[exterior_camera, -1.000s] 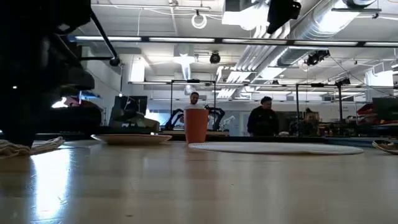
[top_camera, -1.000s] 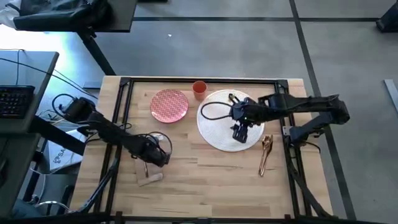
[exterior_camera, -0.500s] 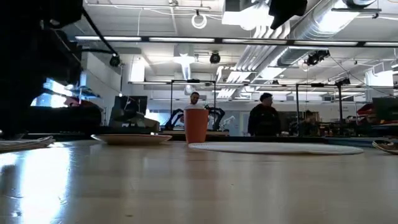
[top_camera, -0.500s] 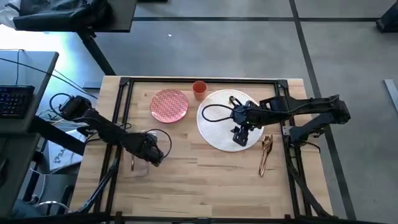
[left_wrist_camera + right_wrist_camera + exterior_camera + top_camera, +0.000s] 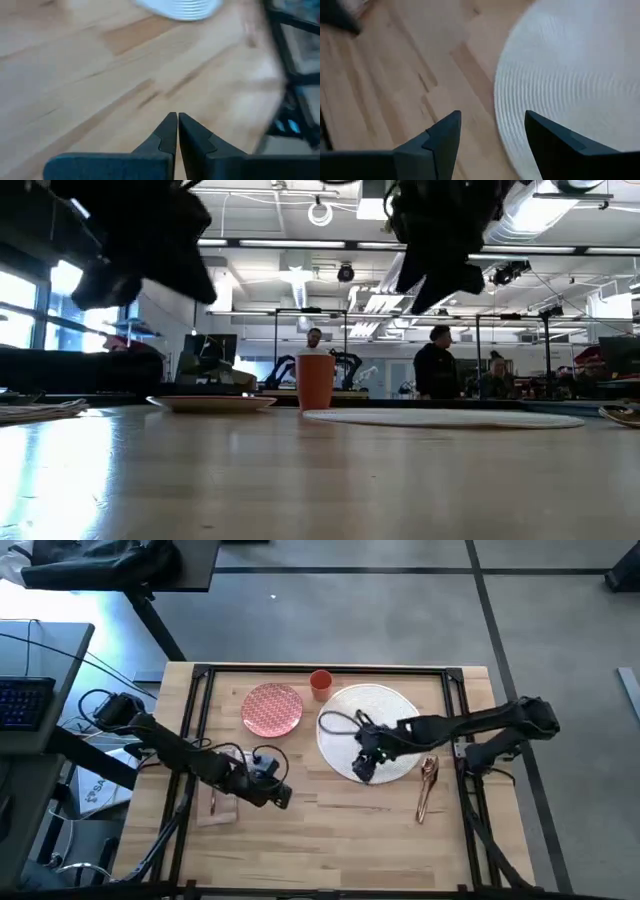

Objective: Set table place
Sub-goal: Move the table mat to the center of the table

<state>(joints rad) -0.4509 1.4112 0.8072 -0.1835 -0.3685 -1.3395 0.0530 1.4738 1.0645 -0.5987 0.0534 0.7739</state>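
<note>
Over the table (image 5: 330, 830) we see the right gripper (image 5: 362, 768), fingers spread and empty, hiding the white placemat's (image 5: 385, 705) near-left edge, while the left gripper (image 5: 280, 798), tips pinched together on nothing, hovers between the half-hidden napkin (image 5: 215, 815) and the placemat.

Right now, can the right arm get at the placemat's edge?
Probably yes: the right gripper is open above the placemat rim, and nothing lies between its fingers and the mat.
</note>
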